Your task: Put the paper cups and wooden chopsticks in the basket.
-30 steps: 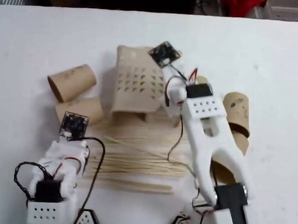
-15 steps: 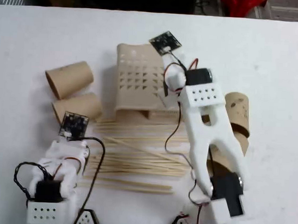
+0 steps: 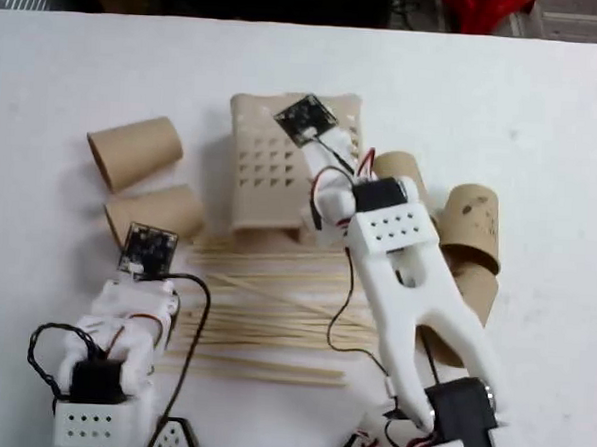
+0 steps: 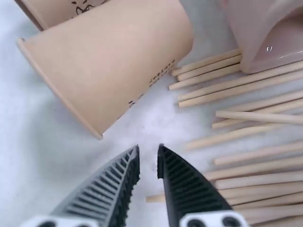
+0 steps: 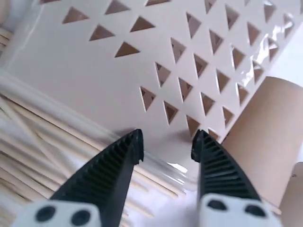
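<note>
The beige basket (image 3: 267, 162) with triangle holes lies at the table's middle, its perforated wall (image 5: 118, 71) close before my right gripper (image 5: 165, 142), which is open at the basket's near edge (image 3: 314, 219). Wooden chopsticks (image 3: 274, 312) lie scattered in front of the basket. Two paper cups (image 3: 134, 153) (image 3: 159, 216) lie on their sides to its left, and three more (image 3: 399, 174) (image 3: 471, 228) (image 3: 475, 293) to its right. My left gripper (image 4: 147, 153) hovers just short of the nearer left cup (image 4: 109, 66), open by a narrow gap with nothing in it.
The right arm's white body (image 3: 415, 300) stretches over the right end of the chopsticks and part of the nearest right cup. The left arm (image 3: 111, 364) sits at the front left corner. Bare white table (image 3: 544, 116) spreads behind and to the far right.
The right arm has swung left across the basket's near side, uncovering a cup at the basket's right. The basket and the two left cups have shifted slightly left. The left arm has kept still.
</note>
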